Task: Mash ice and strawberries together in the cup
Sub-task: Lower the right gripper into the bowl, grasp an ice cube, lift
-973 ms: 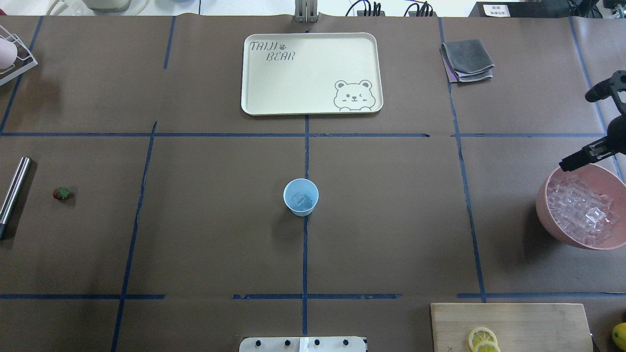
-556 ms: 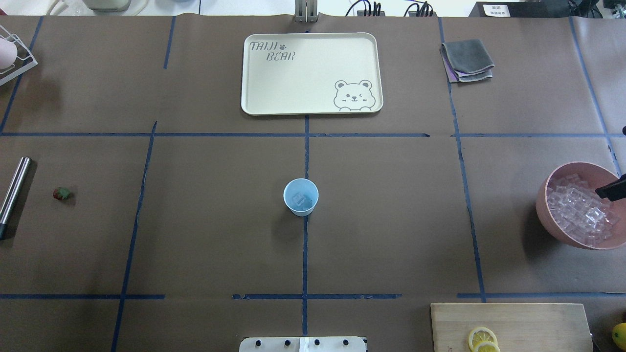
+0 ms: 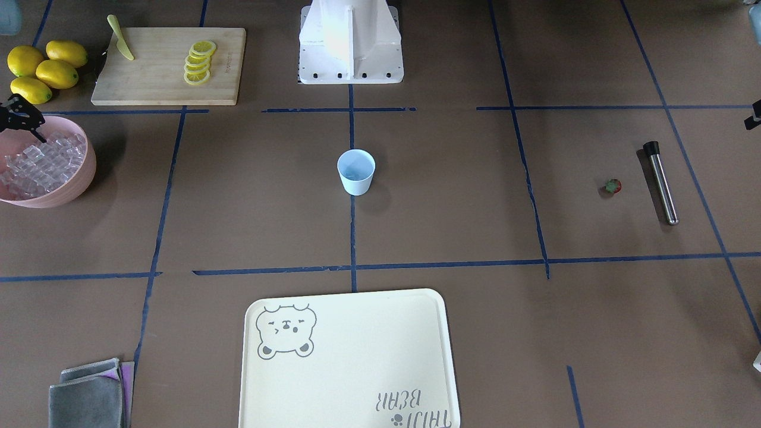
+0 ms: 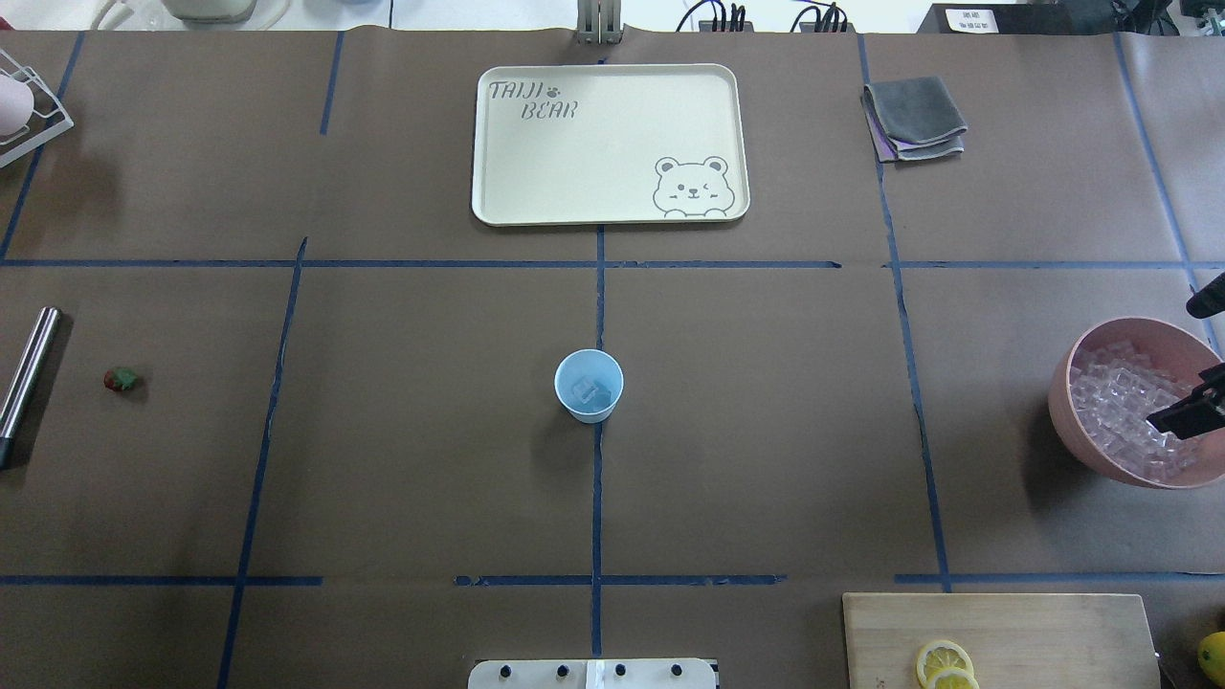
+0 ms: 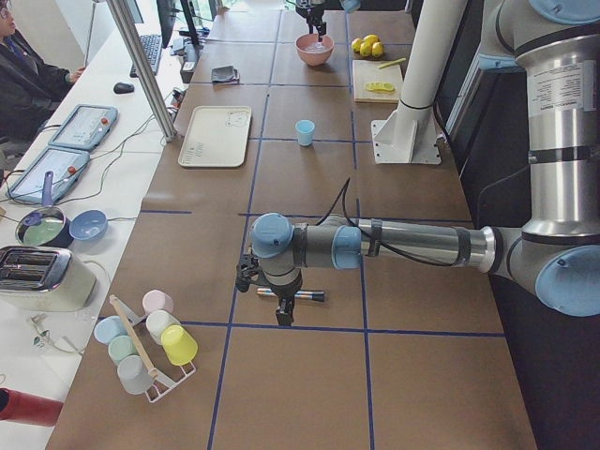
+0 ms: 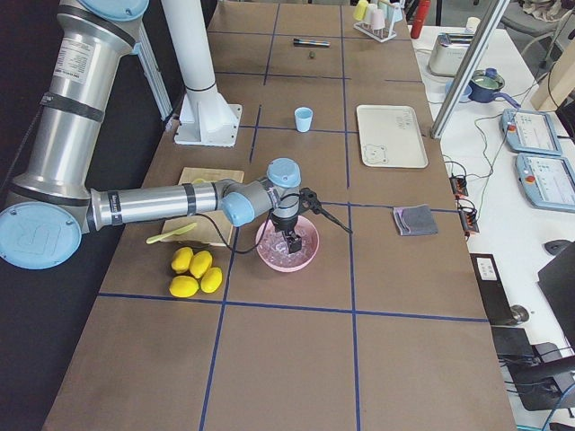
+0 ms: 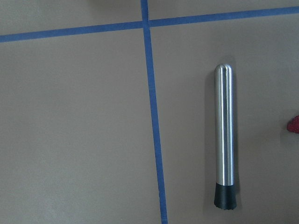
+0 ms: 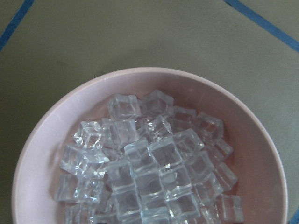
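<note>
Hovering over the ice cubes point(image 8: 154, 163) in the pink bowl point(image 4: 1058, 402): right gripper point(image 4: 1187, 413), jaws open. Left gripper point(image 5: 281, 305) above the steel muddler point(image 7: 224, 140), jaws' state unreadable. Step judged: fetching more ice. Next move calls for lowering onto one cube. Pale-blue cup point(image 3: 357, 181), desk centre: some ice, no berry. Strawberry point(image 4: 122, 380) lies near the muddler.

The tabletop point(image 4: 431, 459) is brown with blue tape lines point(image 4: 596, 498); the cup point(image 3: 357, 181) pale blue, the bowl point(image 4: 1064, 411) pink, the ice point(image 8: 154, 172) clear, the strawberry point(image 4: 121, 380) red, green-topped, the tray point(image 4: 593, 153) cream with grey bear point(image 4: 690, 187).
</note>
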### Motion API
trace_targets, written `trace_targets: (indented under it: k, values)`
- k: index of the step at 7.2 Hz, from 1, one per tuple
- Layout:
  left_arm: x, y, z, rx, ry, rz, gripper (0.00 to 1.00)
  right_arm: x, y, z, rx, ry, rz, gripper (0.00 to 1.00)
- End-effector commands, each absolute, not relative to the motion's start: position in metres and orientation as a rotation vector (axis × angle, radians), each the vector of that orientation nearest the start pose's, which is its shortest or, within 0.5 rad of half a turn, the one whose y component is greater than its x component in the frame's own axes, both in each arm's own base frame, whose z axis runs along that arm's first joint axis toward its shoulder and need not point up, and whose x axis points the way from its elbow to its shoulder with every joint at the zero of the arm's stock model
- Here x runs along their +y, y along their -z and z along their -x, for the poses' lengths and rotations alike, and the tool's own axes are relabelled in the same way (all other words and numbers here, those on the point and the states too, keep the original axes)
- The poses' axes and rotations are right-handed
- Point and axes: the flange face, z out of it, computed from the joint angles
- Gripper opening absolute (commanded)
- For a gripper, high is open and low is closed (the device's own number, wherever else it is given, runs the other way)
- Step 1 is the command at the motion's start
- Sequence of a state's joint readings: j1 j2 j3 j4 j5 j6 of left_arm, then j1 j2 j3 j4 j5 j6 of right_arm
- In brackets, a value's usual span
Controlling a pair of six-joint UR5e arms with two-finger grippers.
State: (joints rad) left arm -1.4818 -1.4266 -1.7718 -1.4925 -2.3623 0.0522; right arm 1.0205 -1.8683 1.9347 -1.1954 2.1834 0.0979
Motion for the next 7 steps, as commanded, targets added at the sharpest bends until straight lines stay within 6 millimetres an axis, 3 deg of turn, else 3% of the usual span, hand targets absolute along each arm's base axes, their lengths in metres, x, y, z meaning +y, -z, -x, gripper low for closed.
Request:
trace_targets:
  k: [1, 3, 4, 6, 7]
  values:
    - [-0.433, -0.633, 0.024, 0.792, -0.125, 0.035, 1.0, -0.369, -0.592, 0.149, -0.709, 0.62, -0.189, 0.85]
    - [-0.433, -0.633, 0.024, 0.792, -0.125, 0.035, 1.0, -0.369, -0.602, 0.149, -0.704, 0.634, -0.177, 0.8]
    - [-0.433, -0.633, 0.024, 0.792, -0.125, 0.035, 1.0, -0.369, -0.602, 0.149, -0.707, 0.636, -0.176, 0.67]
    - [-0.433, -0.633, 0.024, 0.792, -0.125, 0.035, 1.0, -0.368, -0.599, 0.15, -0.726, 0.638, -0.175, 0.25]
    - [-0.433, -0.633, 0.024, 0.792, -0.125, 0.035, 1.0, -0.367, -0.596, 0.15, -0.741, 0.64, -0.175, 0.17]
